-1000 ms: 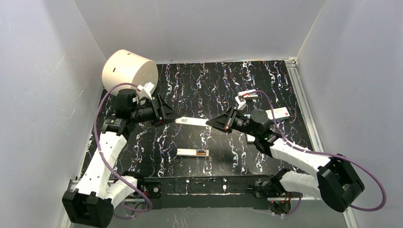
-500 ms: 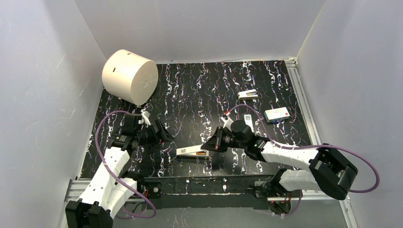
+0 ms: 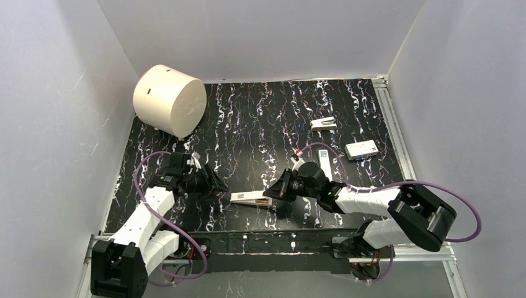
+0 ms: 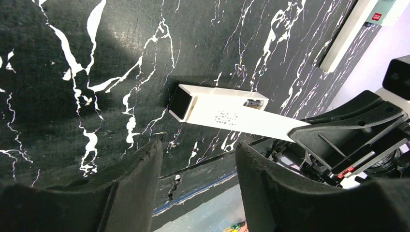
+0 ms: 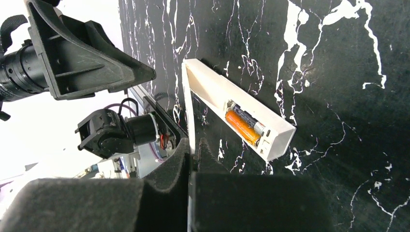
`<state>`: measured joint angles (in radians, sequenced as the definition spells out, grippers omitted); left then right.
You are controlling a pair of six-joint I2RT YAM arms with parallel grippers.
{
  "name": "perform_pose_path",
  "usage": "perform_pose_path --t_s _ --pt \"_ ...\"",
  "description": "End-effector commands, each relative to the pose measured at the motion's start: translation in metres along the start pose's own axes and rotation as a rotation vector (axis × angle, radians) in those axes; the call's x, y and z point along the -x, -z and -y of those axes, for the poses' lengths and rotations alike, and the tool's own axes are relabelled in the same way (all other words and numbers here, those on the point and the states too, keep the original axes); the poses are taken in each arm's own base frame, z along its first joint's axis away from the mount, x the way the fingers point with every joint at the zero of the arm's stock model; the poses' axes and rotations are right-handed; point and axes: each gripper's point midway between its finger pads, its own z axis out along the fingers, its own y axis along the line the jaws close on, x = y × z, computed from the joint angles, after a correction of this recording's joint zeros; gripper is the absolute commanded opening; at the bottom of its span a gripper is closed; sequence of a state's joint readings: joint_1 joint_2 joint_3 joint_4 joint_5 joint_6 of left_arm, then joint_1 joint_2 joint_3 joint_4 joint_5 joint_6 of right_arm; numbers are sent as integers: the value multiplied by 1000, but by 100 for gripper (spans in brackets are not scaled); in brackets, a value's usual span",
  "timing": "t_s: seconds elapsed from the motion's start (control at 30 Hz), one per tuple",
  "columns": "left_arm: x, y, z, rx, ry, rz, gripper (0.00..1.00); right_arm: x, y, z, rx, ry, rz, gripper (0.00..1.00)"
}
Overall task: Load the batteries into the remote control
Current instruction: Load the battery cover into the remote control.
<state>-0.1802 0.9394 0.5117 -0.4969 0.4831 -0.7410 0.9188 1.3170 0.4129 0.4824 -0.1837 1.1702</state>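
Observation:
The white remote control lies on the black marbled table near the front edge, recess side up. Two batteries lie side by side in its recess, one orange, one dark; one also shows in the left wrist view. My right gripper is shut on a thin white cover strip, whose far end meets the remote's left end. The strip's flat face shows in the left wrist view. My left gripper is open and empty, just left of the remote's end.
A plain white strip lies behind the right arm. A wider white box with a red mark and a small white piece lie at the back right. A large white cylinder stands at the back left.
Both arms came down toward the front edge. The white strip that both grippers held in the air is now held by the right one alone, against the remote. The left gripper let go.

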Motion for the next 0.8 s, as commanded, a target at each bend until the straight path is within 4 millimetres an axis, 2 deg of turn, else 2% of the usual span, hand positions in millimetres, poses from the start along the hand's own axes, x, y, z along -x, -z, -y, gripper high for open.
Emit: perform_pose_path --t_s 0.0,0.43,0.77 --pt "-3 -6 3 -28 -6 -24 54 1 -5 -6 41 -28 12 1" --pt "-8 -31 -12 6 22 -71 49 -8 -1 48 -152 -102 29 1" --pt "-6 -44 -18 31 8 -86 47 -15 -4 68 -221 -97 12 1"
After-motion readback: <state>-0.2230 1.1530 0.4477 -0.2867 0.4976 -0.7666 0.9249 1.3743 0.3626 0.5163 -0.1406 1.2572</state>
